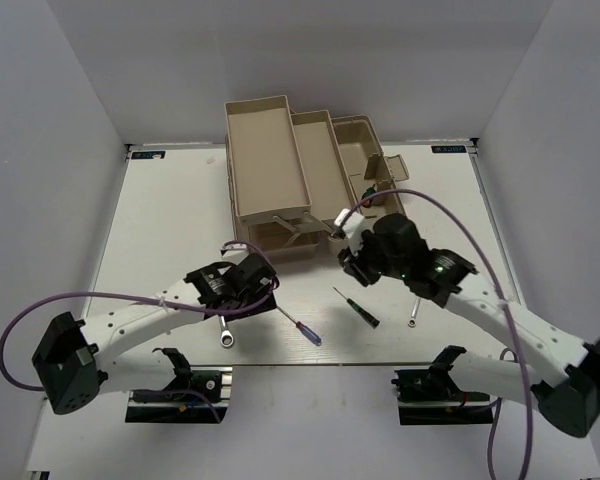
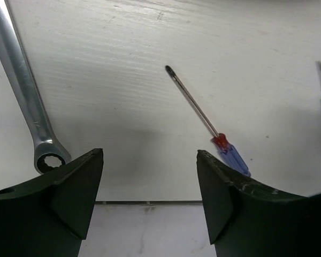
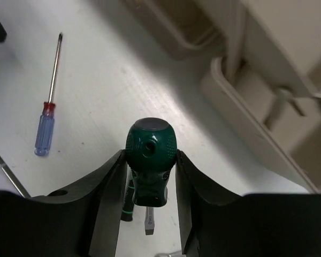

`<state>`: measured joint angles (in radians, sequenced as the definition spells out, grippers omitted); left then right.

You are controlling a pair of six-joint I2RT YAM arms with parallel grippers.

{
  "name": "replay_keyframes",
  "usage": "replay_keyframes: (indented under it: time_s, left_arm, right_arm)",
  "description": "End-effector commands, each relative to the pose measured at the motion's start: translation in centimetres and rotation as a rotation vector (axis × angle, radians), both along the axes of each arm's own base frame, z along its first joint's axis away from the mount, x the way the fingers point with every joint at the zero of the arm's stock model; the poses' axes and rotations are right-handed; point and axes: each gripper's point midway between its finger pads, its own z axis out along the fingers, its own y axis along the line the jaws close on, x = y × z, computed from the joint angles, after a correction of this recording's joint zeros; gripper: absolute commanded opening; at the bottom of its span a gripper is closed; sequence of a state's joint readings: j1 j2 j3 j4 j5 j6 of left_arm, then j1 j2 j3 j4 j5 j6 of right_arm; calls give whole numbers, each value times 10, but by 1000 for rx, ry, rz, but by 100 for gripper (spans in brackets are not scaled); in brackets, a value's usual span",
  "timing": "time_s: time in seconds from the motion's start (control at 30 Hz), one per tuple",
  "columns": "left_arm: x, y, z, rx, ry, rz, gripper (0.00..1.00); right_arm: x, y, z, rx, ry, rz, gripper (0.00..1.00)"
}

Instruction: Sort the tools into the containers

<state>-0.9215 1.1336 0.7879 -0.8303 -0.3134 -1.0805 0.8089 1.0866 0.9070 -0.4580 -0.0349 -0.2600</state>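
Gripping a green-handled screwdriver [image 3: 150, 147], your right hand [image 3: 150, 158] hangs near the toolbox [image 1: 267, 150]; your left hand [image 2: 150, 158] stands open above the table [image 2: 123, 53], between the wrench [image 2: 21, 91] and the red-and-blue screwdriver [image 2: 224, 150].

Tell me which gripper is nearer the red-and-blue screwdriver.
Left. The left gripper hangs open just beside the red-and-blue screwdriver; the right gripper, shut on a green-handled screwdriver, is farther off toward the toolbox.
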Motion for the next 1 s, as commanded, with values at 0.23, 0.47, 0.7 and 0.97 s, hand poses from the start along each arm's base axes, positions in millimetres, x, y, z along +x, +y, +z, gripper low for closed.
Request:
replay_keyframes:
  time_s: [0.23,0.47,0.7,0.97]
  left_arm:
    - [15,16,7,13,-16,41,80]
    - [12,58,6,98,-25,125,80]
    - [5,79,-16,144,18,166,81]
    - [16,92,-35,209,33,161,82]
  right_arm:
    - [78,-69,65,-41,-251,-370,0]
    - [166,-74,62,-48,-172,-507,0]
    - [227,-65,42,1,12,-511,46]
    - [211,-62,55,144,131,-457,69]
